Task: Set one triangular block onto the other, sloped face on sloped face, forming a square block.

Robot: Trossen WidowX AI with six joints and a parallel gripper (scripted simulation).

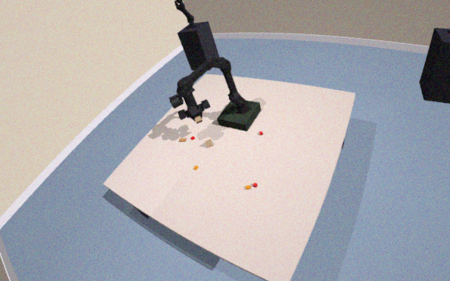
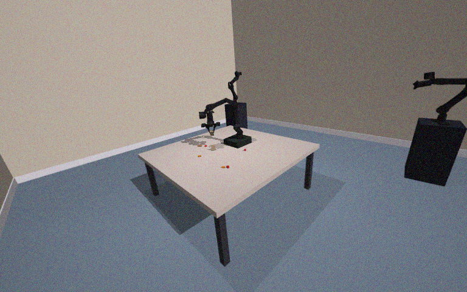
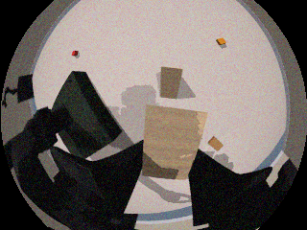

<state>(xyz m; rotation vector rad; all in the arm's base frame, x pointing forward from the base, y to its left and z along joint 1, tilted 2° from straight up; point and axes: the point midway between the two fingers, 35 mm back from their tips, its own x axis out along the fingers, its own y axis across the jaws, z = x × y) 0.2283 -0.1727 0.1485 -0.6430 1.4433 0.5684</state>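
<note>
My gripper (image 1: 198, 118) (image 2: 211, 131) (image 3: 168, 146) is shut on a tan triangular block (image 1: 198, 119) (image 3: 171, 140) and holds it well above the table (image 1: 292, 134) (image 2: 272, 151). The other tan triangular block (image 1: 208, 143) (image 2: 213, 147) (image 3: 171, 80) rests on the table a little ahead of the held one, toward the table's middle. In the wrist view the held block fills the space between the two dark fingers, and the lower block lies beyond it.
The arm's dark base (image 1: 239, 115) (image 2: 237, 141) stands to the left in the wrist view. Small pieces lie about: a tan chip (image 1: 182, 139) (image 3: 215, 144), red bits (image 1: 192, 137) (image 1: 261, 132) (image 1: 254, 185), orange bits (image 1: 195, 167) (image 1: 247, 187) (image 3: 221, 41). Two dark pedestals with robot arms on top (image 1: 198, 44) (image 1: 449, 63) stand on the floor.
</note>
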